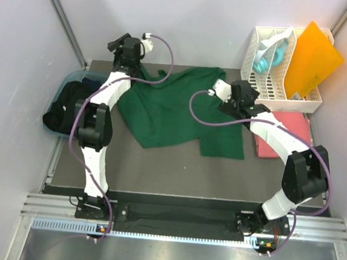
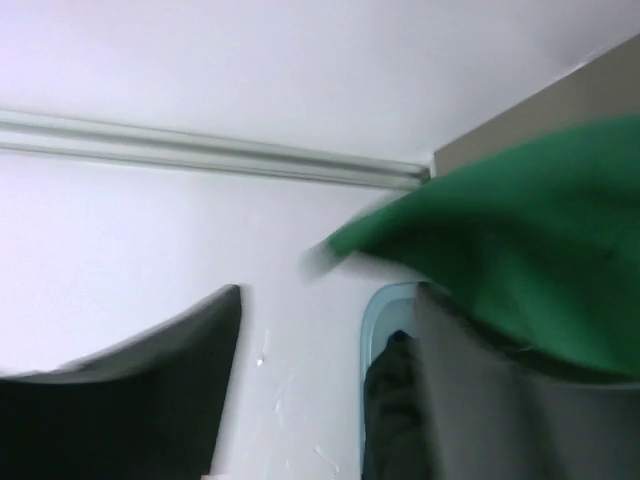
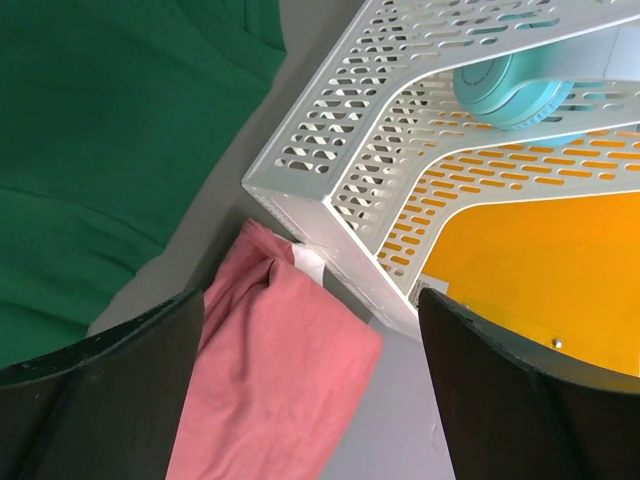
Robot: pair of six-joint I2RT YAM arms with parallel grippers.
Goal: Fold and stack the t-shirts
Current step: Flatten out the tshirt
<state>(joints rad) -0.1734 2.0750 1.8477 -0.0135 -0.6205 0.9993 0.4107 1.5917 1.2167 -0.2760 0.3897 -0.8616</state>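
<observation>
Grey tabletop (image 1: 176,167), white walls on three sides. Green t-shirt (image 1: 175,109) lies spread and rumpled across the middle, unfolded, with its far-left corner up by my left gripper (image 2: 328,295). On that gripper the fingers stand parted with bare wall showing between them. Green cloth drapes over the right-side finger, but I see nothing pinched. My right gripper (image 3: 310,300) hangs spread wide and empty over the pink t-shirt (image 3: 270,370) and the near corner of the white rack (image 3: 330,170). The pink t-shirt lies folded flat on the table, just beside the rack's front wall. The rack holds an orange sheet (image 1: 310,57) and teal headphones (image 3: 510,90). Dark clothing (image 1: 62,111) is heaped in a blue bin (image 1: 74,79) at the table's left edge — close beside my left arm.
</observation>
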